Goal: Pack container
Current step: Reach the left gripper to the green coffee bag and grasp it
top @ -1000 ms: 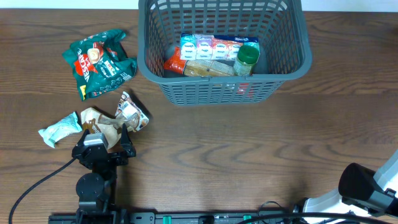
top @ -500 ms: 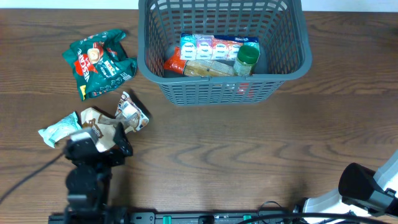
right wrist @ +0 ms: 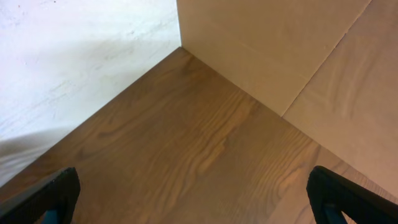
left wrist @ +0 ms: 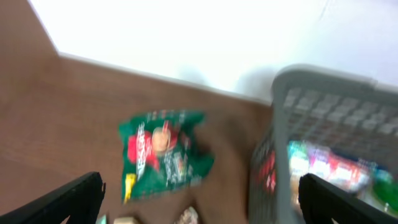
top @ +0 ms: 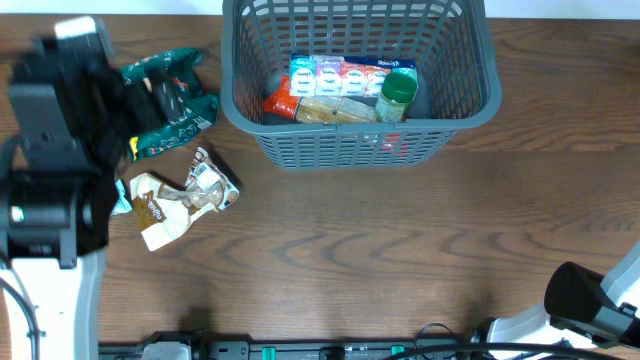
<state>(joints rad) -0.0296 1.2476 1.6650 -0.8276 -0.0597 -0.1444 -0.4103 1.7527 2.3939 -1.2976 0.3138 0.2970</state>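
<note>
Both my jaws gape empty; I should centre the left jaws over the green bag (left wrist: 163, 155), then pinch its middle.

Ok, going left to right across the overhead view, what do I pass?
Left arm → green snack bag → container, with red packet then green-capped bottle inside it → right arm. The crumpled wrappers share the bag's span, so I left them out.
</note>
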